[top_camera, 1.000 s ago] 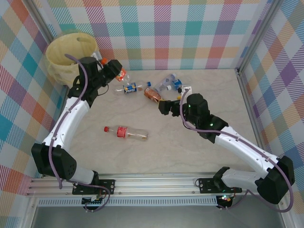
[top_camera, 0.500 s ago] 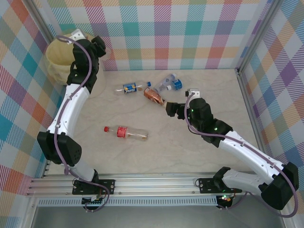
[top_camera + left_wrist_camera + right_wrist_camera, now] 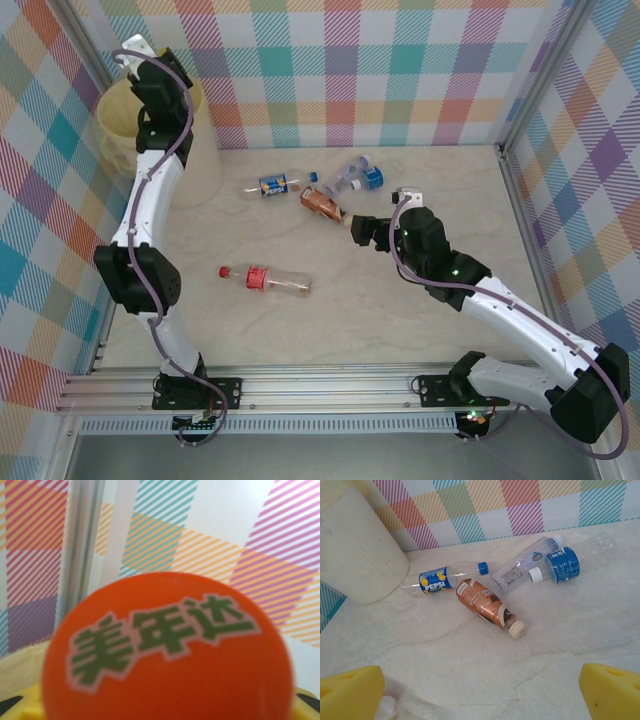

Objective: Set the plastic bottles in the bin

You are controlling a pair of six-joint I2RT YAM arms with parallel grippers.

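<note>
Hovering above the bin [image 3: 112, 122], the left hand [image 3: 160, 708] clamps an orange-capped bottle [image 3: 166, 650]; the right hand [image 3: 481, 690] gapes.

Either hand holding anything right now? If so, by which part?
Left hand grips an orange-capped bottle; cap faces its camera, exact grip spot hidden. Right hand is open, empty.

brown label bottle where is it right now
In the top view the brown-label bottle lies on the table just beyond the open right gripper, between the Pepsi bottle on its left and the blue-labelled bottle on its right.
</note>
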